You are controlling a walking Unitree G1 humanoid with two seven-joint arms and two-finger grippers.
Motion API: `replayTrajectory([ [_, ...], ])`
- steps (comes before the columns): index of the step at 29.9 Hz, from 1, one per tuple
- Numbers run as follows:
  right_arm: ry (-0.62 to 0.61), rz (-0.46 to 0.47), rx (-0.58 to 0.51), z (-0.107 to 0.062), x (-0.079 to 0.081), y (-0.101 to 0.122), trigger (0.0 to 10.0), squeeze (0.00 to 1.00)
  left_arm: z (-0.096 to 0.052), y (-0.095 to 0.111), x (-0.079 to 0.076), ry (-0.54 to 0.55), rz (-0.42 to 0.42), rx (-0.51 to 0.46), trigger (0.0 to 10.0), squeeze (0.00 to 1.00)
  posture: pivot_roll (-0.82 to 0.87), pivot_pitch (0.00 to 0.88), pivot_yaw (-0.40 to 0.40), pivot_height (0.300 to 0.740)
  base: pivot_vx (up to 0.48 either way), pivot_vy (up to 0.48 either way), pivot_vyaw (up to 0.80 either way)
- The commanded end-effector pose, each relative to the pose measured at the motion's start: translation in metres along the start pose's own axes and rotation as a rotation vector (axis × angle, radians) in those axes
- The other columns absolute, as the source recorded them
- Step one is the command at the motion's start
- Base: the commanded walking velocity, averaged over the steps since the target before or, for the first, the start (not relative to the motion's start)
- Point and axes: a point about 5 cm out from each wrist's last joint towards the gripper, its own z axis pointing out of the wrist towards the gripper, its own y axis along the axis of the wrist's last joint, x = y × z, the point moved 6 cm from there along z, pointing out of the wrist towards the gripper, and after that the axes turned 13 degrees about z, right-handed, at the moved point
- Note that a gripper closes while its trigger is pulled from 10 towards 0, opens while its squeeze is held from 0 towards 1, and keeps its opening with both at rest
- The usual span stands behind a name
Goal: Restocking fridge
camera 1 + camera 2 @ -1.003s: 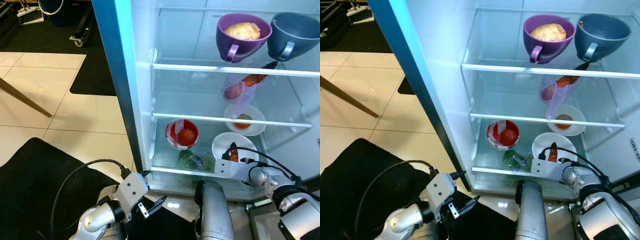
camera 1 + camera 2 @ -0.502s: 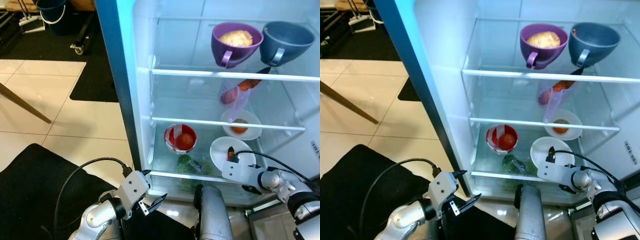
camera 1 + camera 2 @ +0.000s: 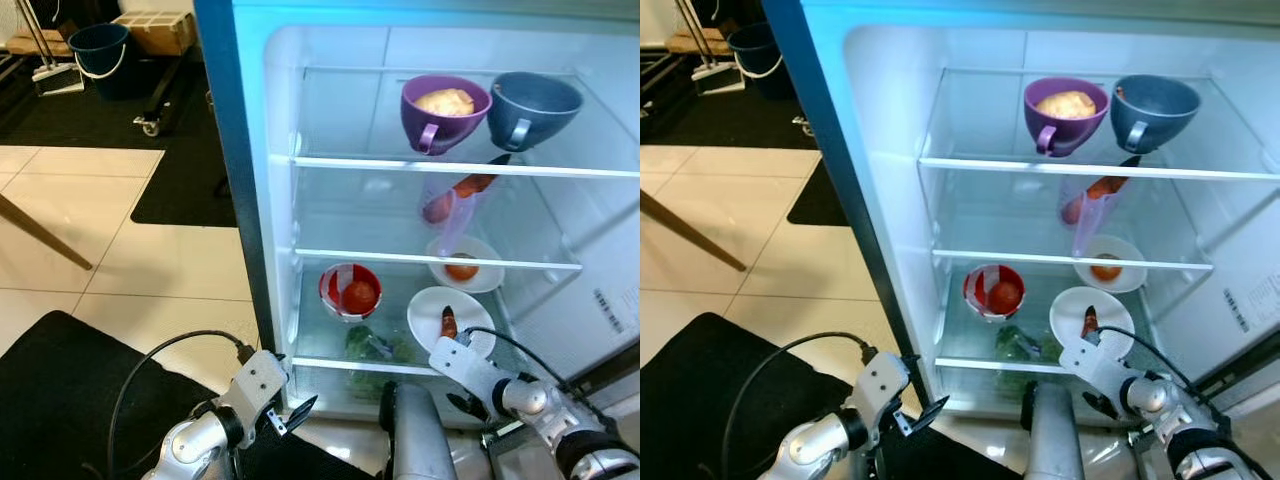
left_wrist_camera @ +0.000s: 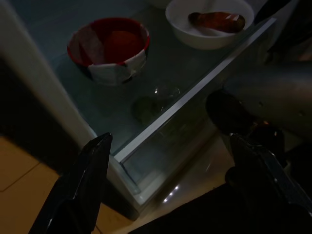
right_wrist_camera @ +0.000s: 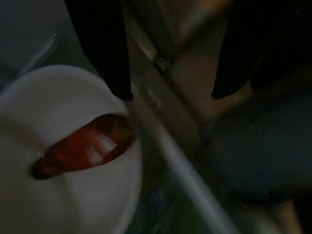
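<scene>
Two open fingers of the right tool (image 5: 168,95) hang empty just before the white bowl (image 3: 428,318) with its red pepper (image 5: 83,145), so I think a careless pull could bump the bowl off the shelf.

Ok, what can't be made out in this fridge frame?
- Grey cup: eye views see its outside, contents hidden by its wall.
- Item under the top shelf: blurred through the glass.
- Greens: partly hidden by the shelf edge.
- Right end effector: dark, blurred wrist view.
</scene>
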Motion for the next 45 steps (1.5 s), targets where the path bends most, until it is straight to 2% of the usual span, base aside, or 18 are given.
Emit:
replayTrajectory([
  [1, -0.010, 0.077, -0.031, 0.000, 0.003, -0.002, 10.0, 0.00, -0.002, -0.008, -0.006, 0.005, -0.025, 0.019, 10.0, 0.00, 0.08, 0.078, -0.014, 0.488, 0.000, 0.000, 0.00],
  [2, -0.010, 0.146, -0.062, 0.001, 0.006, 0.000, 10.0, 0.00, -0.003, -0.012, -0.006, 0.016, -0.037, 0.032, 10.0, 0.00, 0.08, 0.072, -0.016, 0.488, 0.000, 0.000, 0.00],
  [5, -0.010, 0.189, -0.081, 0.001, 0.008, 0.001, 10.0, 0.00, -0.004, -0.015, -0.006, 0.024, -0.045, 0.038, 10.0, 0.00, 0.08, 0.065, -0.018, 0.488, 0.000, 0.000, 0.00],
  [7, 0.002, 0.337, -0.143, 0.003, 0.018, 0.003, 10.0, 0.00, -0.005, -0.022, -0.003, 0.056, -0.069, 0.053, 10.0, 0.00, 0.08, 0.047, -0.026, 0.488, 0.000, 0.000, 0.00],
  [8, 0.002, 0.337, -0.143, 0.003, 0.018, 0.003, 10.0, 0.00, -0.005, -0.022, -0.003, 0.056, -0.069, 0.053, 10.0, 0.00, 0.08, 0.047, -0.026, 0.488, 0.000, 0.000, 0.00],
  [11, 0.026, 0.511, -0.256, 0.005, 0.030, 0.014, 10.0, 0.00, -0.004, -0.022, 0.007, 0.114, -0.105, 0.042, 10.0, 0.00, 0.08, 0.039, -0.033, 0.488, 0.000, 0.000, 0.00],
  [15, 0.085, 0.640, -0.331, 0.008, 0.043, 0.028, 10.0, 0.00, -0.003, -0.016, 0.018, 0.172, -0.141, 0.006, 10.0, 0.00, 0.08, 0.026, -0.038, 0.488, 0.000, 0.000, 0.00],
  [20, 0.138, 0.672, -0.358, 0.010, 0.057, 0.035, 10.0, 0.00, -0.002, -0.013, 0.022, 0.195, -0.148, -0.012, 10.0, 0.00, 0.08, 0.018, -0.040, 0.488, 0.000, 0.000, 0.00],
  [21, 0.186, 0.698, -0.373, 0.011, 0.068, 0.040, 10.0, 0.00, -0.002, -0.013, 0.024, 0.203, -0.148, -0.018, 10.0, 0.00, 0.08, 0.005, -0.042, 0.488, 0.000, 0.000, 0.00],
  [28, 0.264, 0.713, -0.409, 0.011, 0.084, 0.049, 10.0, 0.00, 0.000, -0.022, 0.021, 0.208, -0.171, 0.006, 10.0, 0.00, 0.08, 0.000, -0.042, 0.503, 0.000, 0.000, 0.00],
  [37, 0.280, 0.714, -0.415, 0.011, 0.086, 0.051, 10.0, 0.00, -0.003, -0.034, 0.015, 0.204, -0.205, 0.043, 10.0, 0.00, 0.08, 0.000, -0.043, 0.537, 0.000, 0.000, 0.00],
  [40, 0.274, 0.708, -0.409, 0.010, 0.085, 0.049, 10.0, 0.00, -0.009, -0.045, 0.007, 0.190, -0.218, 0.080, 10.0, 0.00, 0.08, 0.000, -0.040, 0.561, 0.000, 0.000, 0.00],
  [45, 0.270, 0.713, -0.408, 0.009, 0.084, 0.046, 10.0, 0.00, -0.016, -0.054, 0.000, 0.186, -0.228, 0.108, 10.0, 0.00, 0.08, 0.003, -0.037, 0.561, 0.000, 0.000, 0.00],
])
